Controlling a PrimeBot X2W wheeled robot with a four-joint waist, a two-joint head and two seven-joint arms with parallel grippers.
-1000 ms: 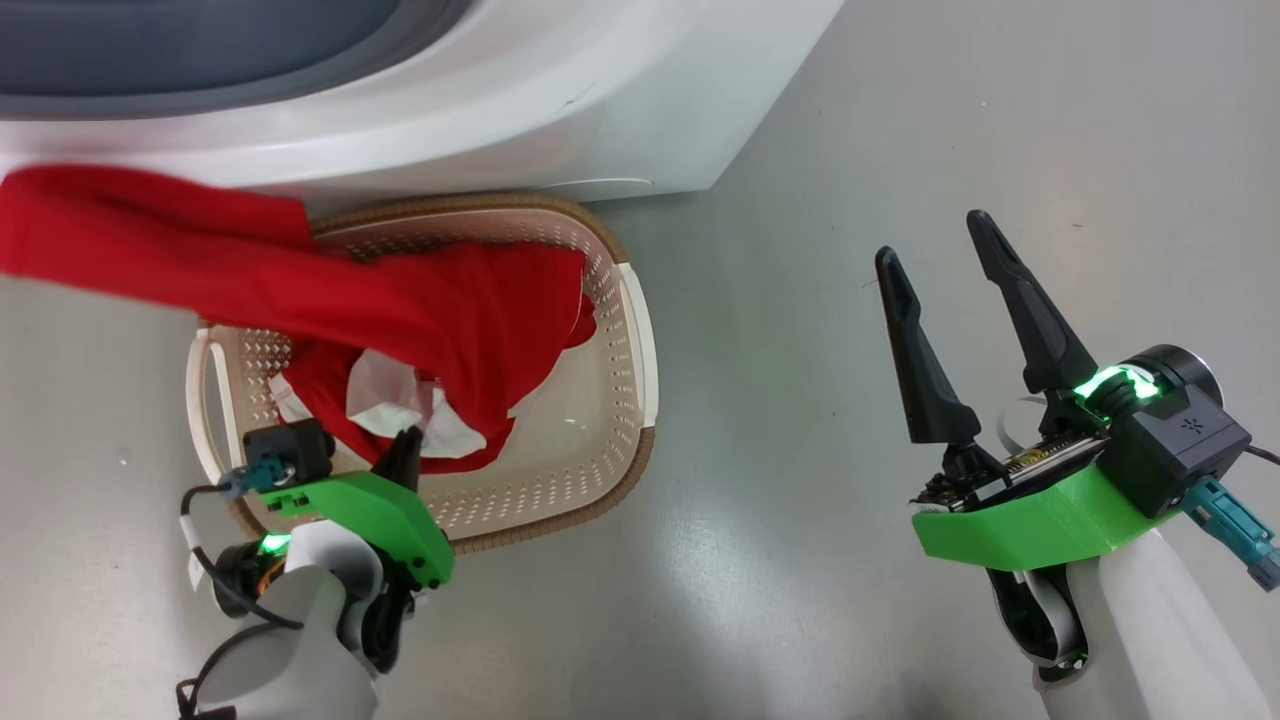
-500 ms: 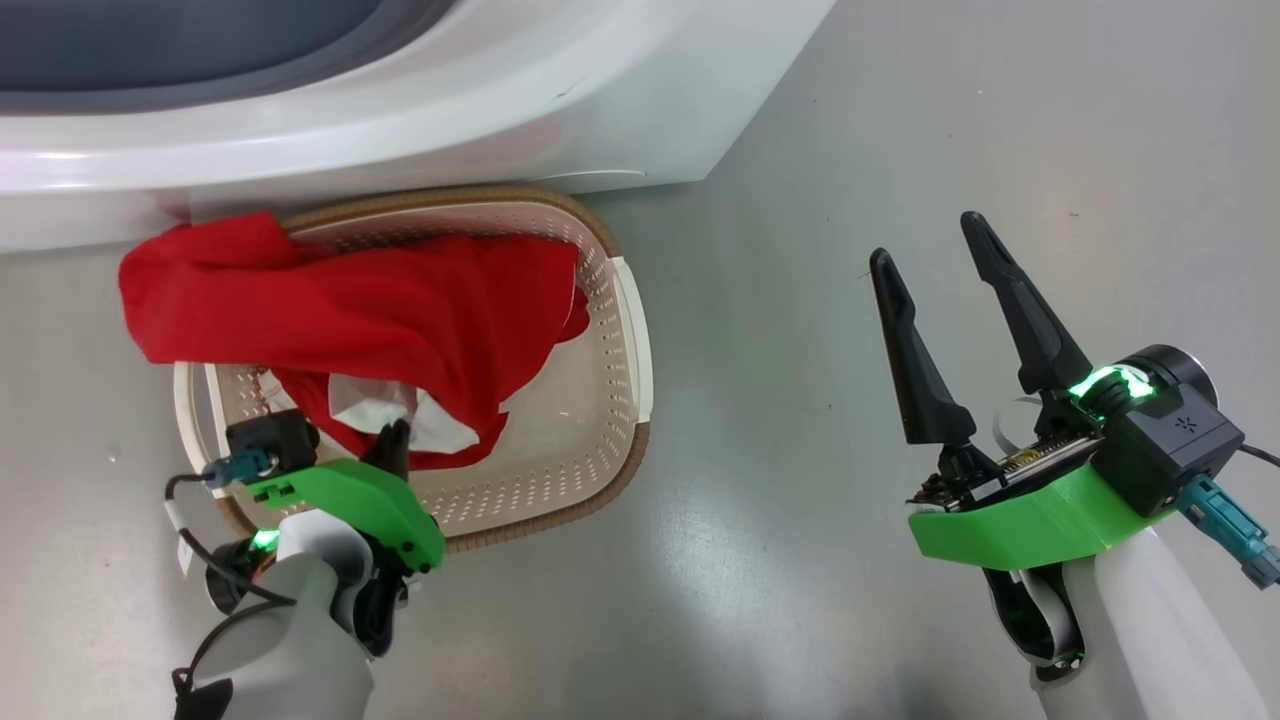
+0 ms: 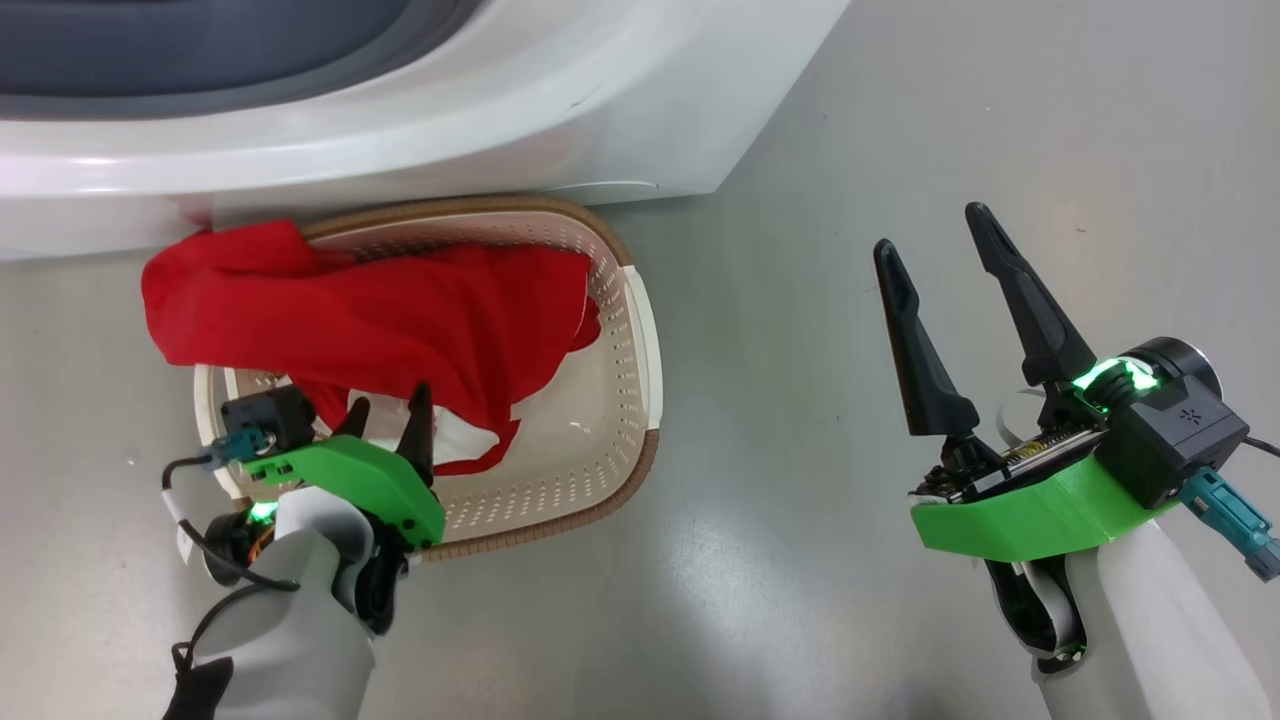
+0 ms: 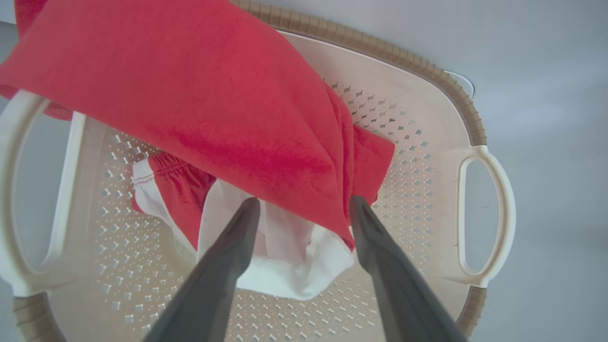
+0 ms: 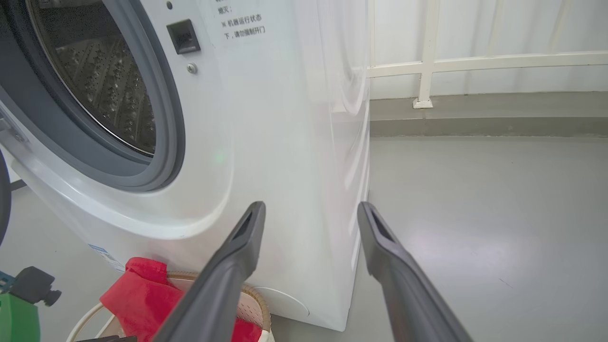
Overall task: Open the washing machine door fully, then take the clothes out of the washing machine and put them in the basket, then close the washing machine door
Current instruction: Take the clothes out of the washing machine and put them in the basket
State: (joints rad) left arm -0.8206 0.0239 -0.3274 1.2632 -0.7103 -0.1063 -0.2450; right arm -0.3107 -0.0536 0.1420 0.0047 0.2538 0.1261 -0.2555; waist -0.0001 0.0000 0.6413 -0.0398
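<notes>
The red and white clothes (image 3: 400, 310) lie in the cream basket (image 3: 625, 400) on the floor, one red end hanging over its far left rim. My left gripper (image 3: 390, 400) stands open just above the white part of the clothes (image 4: 285, 266), its fingers (image 4: 228, 266) either side of it and apart from it. Off to the right, my right gripper (image 3: 932, 232) hovers open and empty over the floor. The washing machine (image 5: 285, 142) has its opening uncovered, with the steel drum (image 5: 95, 85) in sight. The washing machine door is open, only its edge in view.
The basket (image 5: 254, 294) sits tight against the machine's front lower edge. Bare grey floor (image 3: 900, 120) spreads to the right of the machine. A white railing (image 5: 475, 61) and a low kerb run along the back.
My left gripper has opened and let go of the clothes. The long red end that trailed to the left has fallen onto the basket's rim. The right arm is unmoved.
</notes>
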